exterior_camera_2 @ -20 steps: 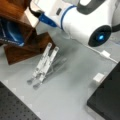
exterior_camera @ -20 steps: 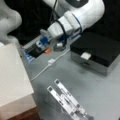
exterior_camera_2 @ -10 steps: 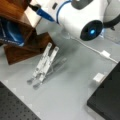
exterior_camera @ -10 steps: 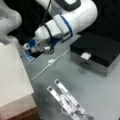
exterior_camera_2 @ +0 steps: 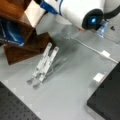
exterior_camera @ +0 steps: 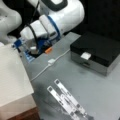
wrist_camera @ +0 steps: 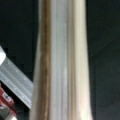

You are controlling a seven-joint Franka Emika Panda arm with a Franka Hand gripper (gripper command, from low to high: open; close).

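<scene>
White and blue plastic, that's my gripper (exterior_camera: 26,48) end, at a front view's left, held high above the grey table (exterior_camera: 100,87). Fingers hidden behind my own wrist, so I cannot tell whether they are spread or pressed together. My arm (exterior_camera: 62,15) comes in from a front view's top, big white link sloping down and left, blue ring at the wrist joint, black cable looped over it. In a front view only my arm (exterior_camera_2: 77,12) shows, across the top, with a lit blue dot on the joint.

Nearest thing: the pale box right at my gripper. Wrist view is filled by a pale upright board (wrist_camera: 61,60), cream with a brown streak, very close to the camera; dark behind it.

White cable (exterior_camera: 47,67) with a small plug block runs diagonally across the table, near my wrist; seen again (exterior_camera_2: 100,52) in a front view. Two clear strips (exterior_camera: 66,98) lie side by side further out, toward a front view's bottom; also (exterior_camera_2: 43,63) beside a wooden shelf (exterior_camera_2: 20,37). Pale box (exterior_camera: 12,77) sits at a front view's left. Black box (exterior_camera: 100,52) with a small white tag lies well apart at the right.
</scene>
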